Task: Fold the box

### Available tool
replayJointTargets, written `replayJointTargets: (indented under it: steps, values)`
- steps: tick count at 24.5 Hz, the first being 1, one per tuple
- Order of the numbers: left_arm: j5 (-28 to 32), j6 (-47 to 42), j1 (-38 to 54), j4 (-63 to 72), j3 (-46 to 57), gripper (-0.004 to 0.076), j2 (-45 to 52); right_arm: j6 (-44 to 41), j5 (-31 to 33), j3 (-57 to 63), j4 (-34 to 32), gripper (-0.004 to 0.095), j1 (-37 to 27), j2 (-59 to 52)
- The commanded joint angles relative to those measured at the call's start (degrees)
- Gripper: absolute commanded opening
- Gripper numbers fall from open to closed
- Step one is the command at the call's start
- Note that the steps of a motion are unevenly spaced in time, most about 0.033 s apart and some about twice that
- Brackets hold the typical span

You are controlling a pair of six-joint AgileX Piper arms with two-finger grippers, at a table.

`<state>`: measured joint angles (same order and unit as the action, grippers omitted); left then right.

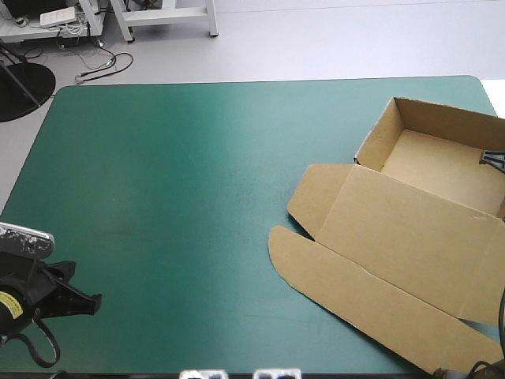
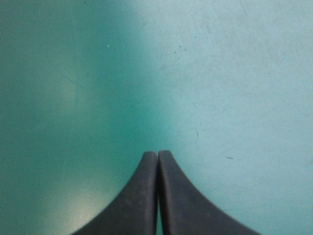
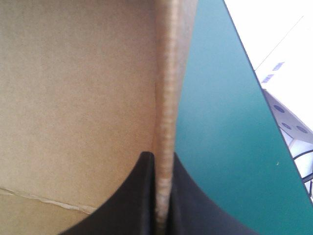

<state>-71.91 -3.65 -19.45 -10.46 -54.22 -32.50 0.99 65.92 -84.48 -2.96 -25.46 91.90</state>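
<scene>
The brown box (image 1: 410, 229) lies at the table's right side as an open tray with raised walls at the far right and its lid spread flat toward the near edge. My right gripper (image 1: 492, 159) shows only as a black tip at the tray's right wall. In the right wrist view the right gripper (image 3: 164, 161) is shut on the upright edge of that box wall (image 3: 166, 98), the tray floor on one side and teal-green cover on the other. My left gripper (image 1: 83, 302) is held well above the table at the near left corner. In its wrist view the left gripper (image 2: 157, 155) is shut, over bare cover.
The teal-green table cover (image 1: 181, 197) spreads bare across the left and middle. The table's right edge (image 3: 244, 58) runs close beside the held wall. The box lid's rounded flap (image 1: 288, 257) reaches toward the table's middle.
</scene>
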Motion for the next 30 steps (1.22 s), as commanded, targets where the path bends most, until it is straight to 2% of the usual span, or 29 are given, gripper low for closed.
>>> replayJointTargets:
  steps: [1, 5, 7, 10, 12, 13, 15, 21, 30]
  values:
    - [-1.3, -1.2, -0.5, -2.0, 2.2, -0.001, 2.5, 1.7, -3.6, -1.6, -0.6, -0.0019, -1.3, -0.3]
    - [-1.5, -3.2, -0.5, -2.4, 3.4, -0.001, 3.7, 1.7, -6.4, -1.6, -0.1, -0.0018, -1.3, 2.7]
    - [-1.4, -3.2, -0.5, -2.4, 3.4, -0.001, 3.7, 1.7, -3.7, -1.6, -0.9, 0.0006, -1.3, 4.4]
    - [-1.4, -3.2, -0.5, -2.4, 3.4, -0.001, 3.7, 1.7, 1.2, -1.6, -4.8, 0.0165, -1.3, 6.1]
    - [-1.4, -3.2, -0.5, -2.6, 3.4, -0.001, 3.7, 2.0, 2.5, -1.7, -6.5, 0.0316, -1.3, 6.2]
    - [-1.4, -3.1, -0.5, -3.1, 3.4, -0.001, 3.7, 2.4, 3.1, -2.4, -6.5, 0.0401, -1.3, 6.0]
    - [-1.4, -3.1, -0.5, -4.1, 3.4, -0.001, 3.7, 2.8, 3.9, -5.3, -4.4, 0.0471, -1.3, 5.9]
    - [-1.5, -3.1, -0.5, -5.0, 3.4, -0.001, 3.7, 2.8, 5.8, -11.6, 2.0, 0.0471, -1.3, 4.9]
    - [-0.2, -2.9, -0.5, -4.8, 3.4, -0.001, 4.3, 5.8, 5.8, -10.9, 6.8, 0.0468, -1.3, -3.1]
